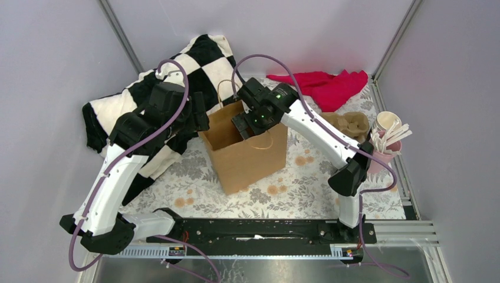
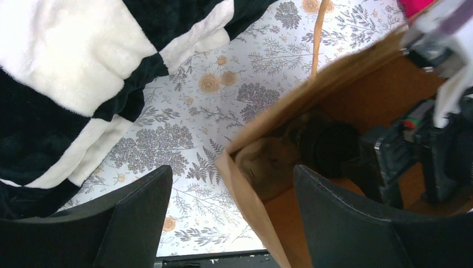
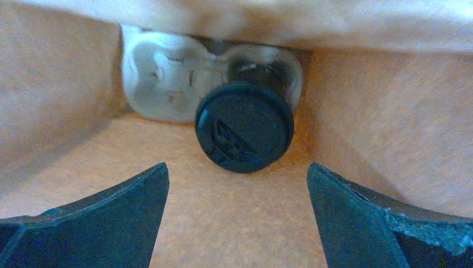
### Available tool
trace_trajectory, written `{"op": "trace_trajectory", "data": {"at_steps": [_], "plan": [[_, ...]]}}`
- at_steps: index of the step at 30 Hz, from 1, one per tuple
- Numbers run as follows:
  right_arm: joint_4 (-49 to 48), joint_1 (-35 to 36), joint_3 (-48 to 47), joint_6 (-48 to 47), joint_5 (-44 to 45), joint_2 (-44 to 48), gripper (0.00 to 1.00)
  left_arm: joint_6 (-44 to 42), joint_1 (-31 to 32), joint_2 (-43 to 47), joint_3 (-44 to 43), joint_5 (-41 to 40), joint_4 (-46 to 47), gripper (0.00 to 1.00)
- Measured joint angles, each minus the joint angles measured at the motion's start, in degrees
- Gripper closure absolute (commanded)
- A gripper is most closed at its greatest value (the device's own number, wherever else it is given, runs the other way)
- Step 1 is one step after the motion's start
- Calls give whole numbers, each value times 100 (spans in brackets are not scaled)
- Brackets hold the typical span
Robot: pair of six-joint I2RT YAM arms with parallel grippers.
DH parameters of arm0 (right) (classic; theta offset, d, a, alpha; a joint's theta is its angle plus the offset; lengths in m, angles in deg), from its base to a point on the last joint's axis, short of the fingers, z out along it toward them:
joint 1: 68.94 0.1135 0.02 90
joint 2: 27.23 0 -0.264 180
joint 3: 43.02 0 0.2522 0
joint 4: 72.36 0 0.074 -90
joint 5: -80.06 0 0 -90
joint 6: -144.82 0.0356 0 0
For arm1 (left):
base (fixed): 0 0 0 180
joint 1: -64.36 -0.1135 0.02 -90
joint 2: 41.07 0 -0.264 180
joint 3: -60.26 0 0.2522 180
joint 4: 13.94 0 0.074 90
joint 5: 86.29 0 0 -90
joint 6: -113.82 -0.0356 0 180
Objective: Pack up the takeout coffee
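A brown paper bag stands open in the middle of the table. One takeout coffee, a black cup with a round black lid, sits in a pale moulded cup carrier at the bag's bottom. It also shows in the left wrist view. My right gripper reaches down into the bag's mouth; in its wrist view it is open and empty above the cup. My left gripper is open at the bag's left rim, and the bag's corner edge stands between its fingers.
A black-and-white checked blanket lies at the back left, under the left arm. A red cloth lies at the back right. A brown cup carrier, a white paper cup and a pink cup of wooden stirrers stand at the right edge.
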Motion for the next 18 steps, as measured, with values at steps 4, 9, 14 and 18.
{"op": "trace_trajectory", "data": {"at_steps": [4,9,14,18], "plan": [[35,2,-273,96,-170,236,0,-2,0,2,17,20,13,17],[-57,2,-229,221,-240,876,0,-2,0,48,197,153,133,17],[-92,2,-468,400,-291,1078,0,-2,0,74,352,330,223,17],[-317,2,-918,509,-345,1099,0,-2,0,131,367,348,267,17]]}}
